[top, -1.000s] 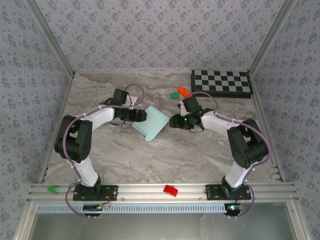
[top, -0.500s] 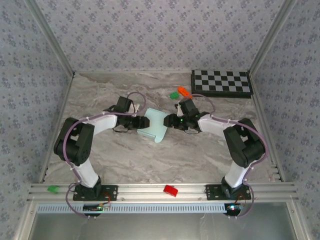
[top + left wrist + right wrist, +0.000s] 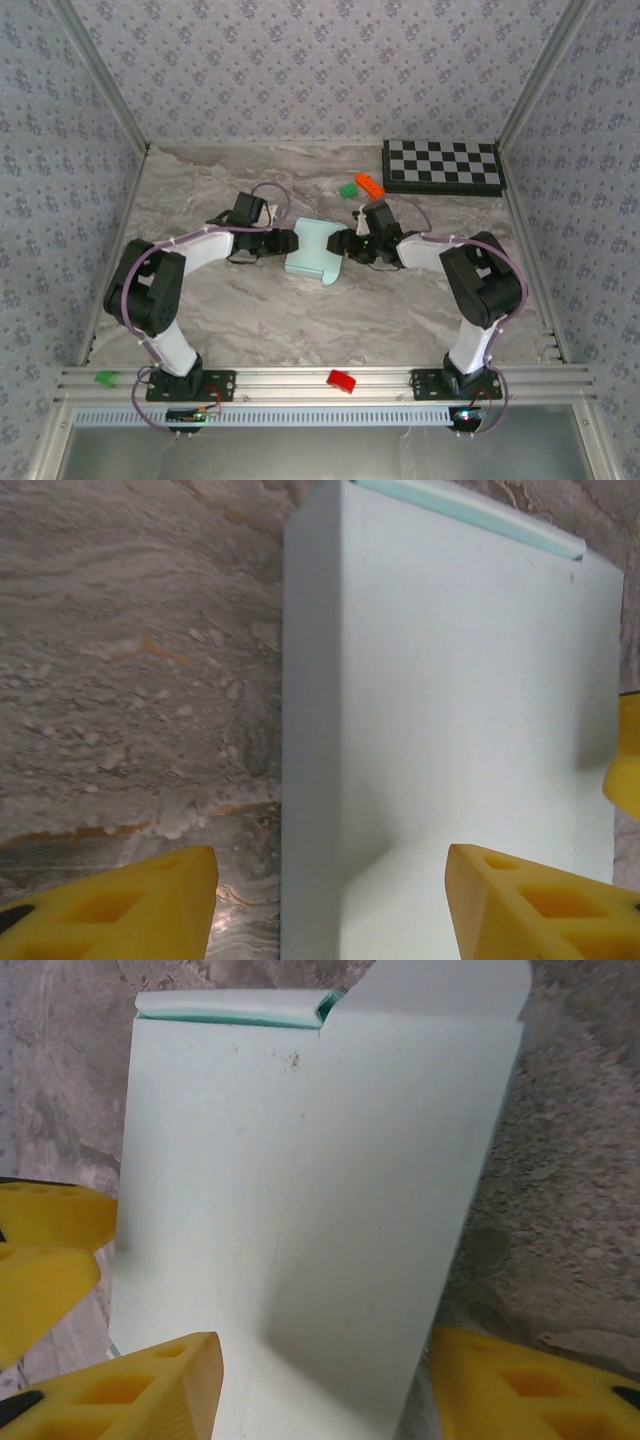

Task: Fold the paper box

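Since a second ago, the paper box (image 3: 314, 251) is turned square and hemmed between the left gripper (image 3: 291, 243), jaws wide, and the right gripper (image 3: 339, 243), jaws apart, grip unclear; folding is judged unfinished.

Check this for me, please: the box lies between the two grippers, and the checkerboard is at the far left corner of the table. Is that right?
Not quite. The checkerboard is at the far right corner of the table, not the far left; the top view shows it. The box does lie between the left gripper and the right gripper.
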Controlling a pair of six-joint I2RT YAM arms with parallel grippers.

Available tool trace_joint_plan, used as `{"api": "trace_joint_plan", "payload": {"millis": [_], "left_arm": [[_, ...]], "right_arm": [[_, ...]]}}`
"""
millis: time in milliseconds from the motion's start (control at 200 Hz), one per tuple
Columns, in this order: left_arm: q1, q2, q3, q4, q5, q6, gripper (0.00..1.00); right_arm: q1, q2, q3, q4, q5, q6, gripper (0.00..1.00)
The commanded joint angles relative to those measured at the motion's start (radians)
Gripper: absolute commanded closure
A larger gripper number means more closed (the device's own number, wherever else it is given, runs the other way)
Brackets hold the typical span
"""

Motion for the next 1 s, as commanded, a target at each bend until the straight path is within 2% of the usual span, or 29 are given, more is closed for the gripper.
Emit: {"api": "trace_joint_plan", "payload": {"millis": [0,375,825,1000], "left_arm": [[0.005,0.027,0.054,0.003,0.013,-0.001,0.4],[0.004,0.084,0.083,0.022,0.07,-0.009,0.57],[0.004,0.103,0.071,0.068,0.119,-0.035,0.56],[0.003,0.106,0.06,0.097,0.135,-0.055,0.55]], "right_arm": [[-0.01,0.023,-0.03,0.119,-0.058,0.054,0.44],[-0.01,0.052,-0.031,0.185,-0.1,0.062,0.5],[0.008,0.073,-0.005,0.264,-0.153,0.083,0.53],[0.02,-0.005,0.017,0.159,-0.092,0.015,0.53]]}}
